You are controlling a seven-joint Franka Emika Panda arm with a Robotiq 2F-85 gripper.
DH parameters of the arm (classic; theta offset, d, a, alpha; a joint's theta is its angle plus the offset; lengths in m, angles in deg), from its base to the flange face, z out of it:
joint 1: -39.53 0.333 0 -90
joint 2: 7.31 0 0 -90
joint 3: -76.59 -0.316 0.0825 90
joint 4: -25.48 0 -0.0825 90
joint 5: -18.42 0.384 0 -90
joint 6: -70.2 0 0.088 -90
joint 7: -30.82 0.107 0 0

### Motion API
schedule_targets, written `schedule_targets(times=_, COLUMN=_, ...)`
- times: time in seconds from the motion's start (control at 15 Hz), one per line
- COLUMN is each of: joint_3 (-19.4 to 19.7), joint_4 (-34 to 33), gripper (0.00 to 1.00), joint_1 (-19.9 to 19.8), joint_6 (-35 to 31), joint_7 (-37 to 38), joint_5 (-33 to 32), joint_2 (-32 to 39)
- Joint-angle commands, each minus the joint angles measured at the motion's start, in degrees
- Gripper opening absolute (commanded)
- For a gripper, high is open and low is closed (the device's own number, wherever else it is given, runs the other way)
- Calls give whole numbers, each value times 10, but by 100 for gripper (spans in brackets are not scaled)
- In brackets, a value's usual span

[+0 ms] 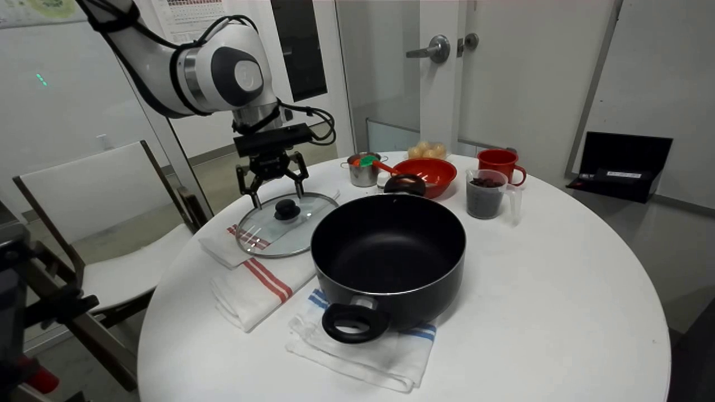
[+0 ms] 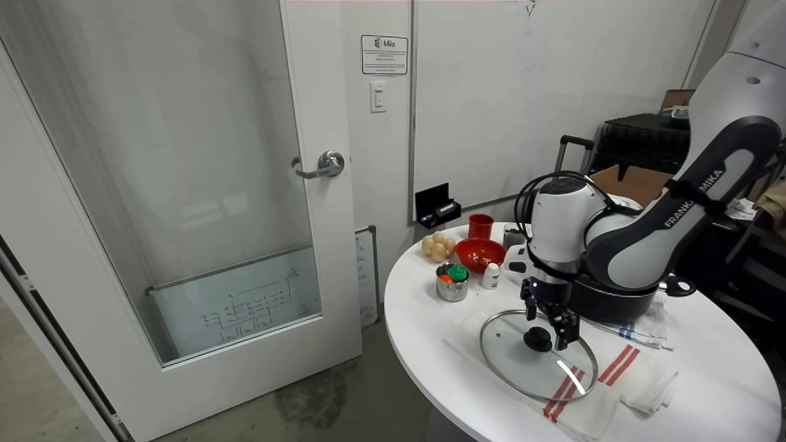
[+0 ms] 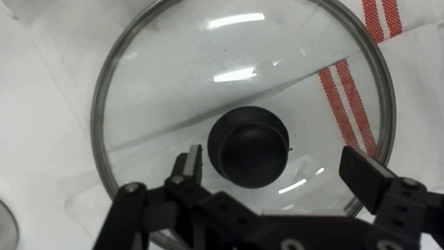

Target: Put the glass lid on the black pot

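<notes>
White chair point(image 1: 106, 195) beside round white table point(image 1: 547, 301); glass-paned door point(image 2: 184, 209), grey floor point(image 2: 344, 396).

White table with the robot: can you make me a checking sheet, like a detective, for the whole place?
Surface: round white table; red-striped cloth and blue-striped cloth lie on it.
Job's things: glass lid rests over the red-striped cloth; black pot, uncovered, stands nearby, at least partly on the blue-striped cloth.
Clutter: red bowl, small metal pot, red mug, measuring cup, white bottle, pale round items.
Gripper: open above the glass lid; in the wrist view its fingers show either side of the black knob.
Cables: black cables loop outward beside the arm.
Surroundings: chair, door, whiteboard.
</notes>
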Motion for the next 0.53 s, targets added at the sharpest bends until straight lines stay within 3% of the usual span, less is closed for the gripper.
schedule_targets(times=0.0, joint_3=-8, joint_4=-16, gripper=100, joint_1=-9, joint_6=-16, joint_7=-26, joint_5=-8, joint_2=16)
schedule_targets(times=0.47, joint_3=-12, joint_4=-23, gripper=100, joint_1=-17, joint_6=-15, joint_7=-48, joint_5=-1, joint_2=23)
